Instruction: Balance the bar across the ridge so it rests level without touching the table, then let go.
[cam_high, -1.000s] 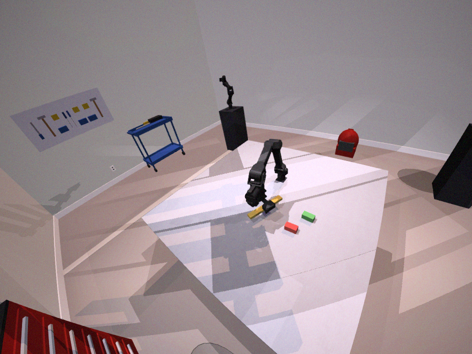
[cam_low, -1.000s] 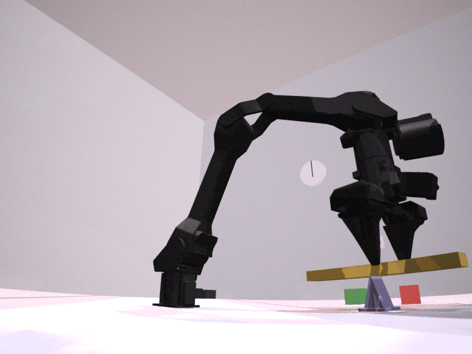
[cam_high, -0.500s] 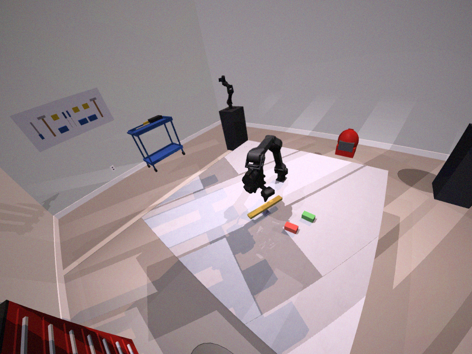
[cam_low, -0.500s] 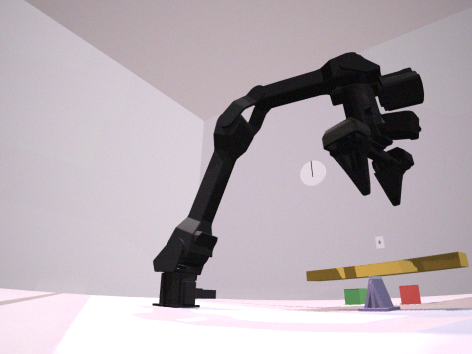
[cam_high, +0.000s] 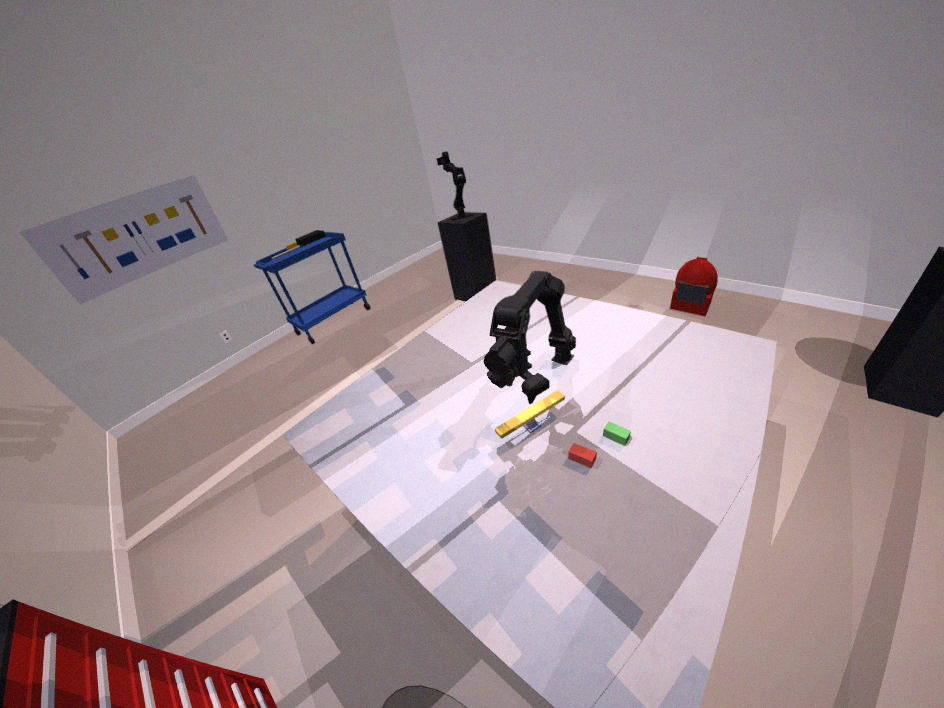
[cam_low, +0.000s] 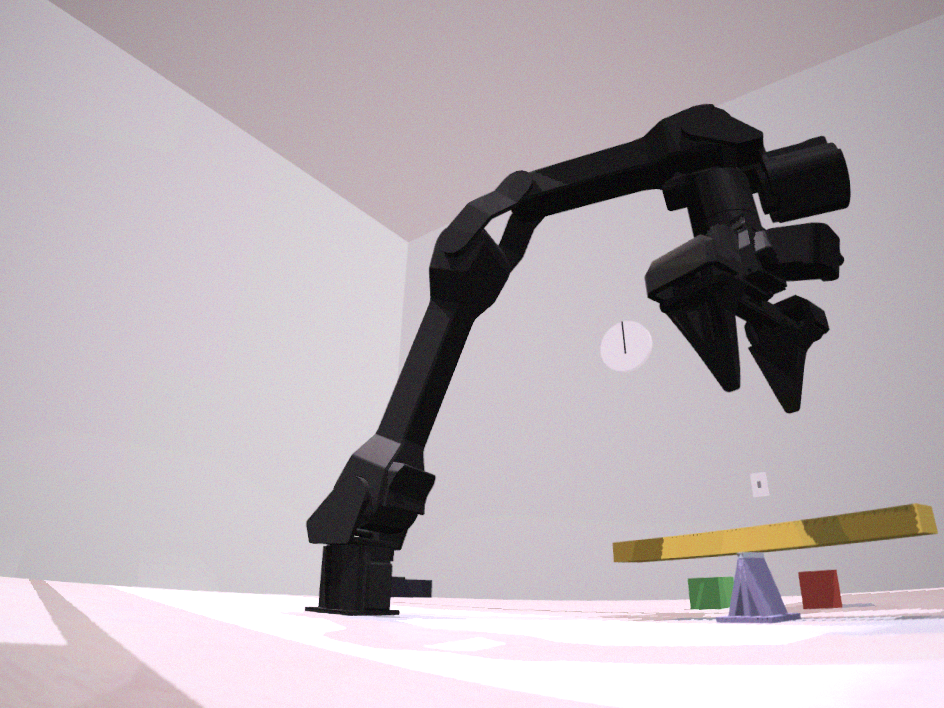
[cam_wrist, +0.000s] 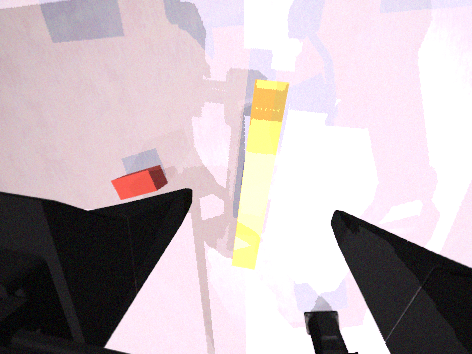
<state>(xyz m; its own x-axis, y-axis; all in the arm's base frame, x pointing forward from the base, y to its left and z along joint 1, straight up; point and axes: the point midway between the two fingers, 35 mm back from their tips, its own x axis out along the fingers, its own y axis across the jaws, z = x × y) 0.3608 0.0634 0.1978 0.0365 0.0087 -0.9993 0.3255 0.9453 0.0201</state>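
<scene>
Bar (cam_low: 773, 533) rests across our purple ridge (cam_low: 753, 588), both ends off the table (cam_low: 457, 655), almost level, near end slightly higher. Beyond it we see a green block (cam_low: 710, 592) and a red block (cam_low: 819, 589), neither touching it. Our gripper (cam_low: 760, 390) hangs well above the bar, spread wide, holding nothing.

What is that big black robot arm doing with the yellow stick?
The robot arm has let go of the yellow bar, which is balancing like a seesaw on a little purple ridge. The bar sits on top of the ridge with both ends off the table, nearly level, the right end a bit higher from the side view. The gripper is wide open, holding nothing, and hangs well above the bar. A green block and a red block sit on the table nearby, apart from the ridge.
</scene>
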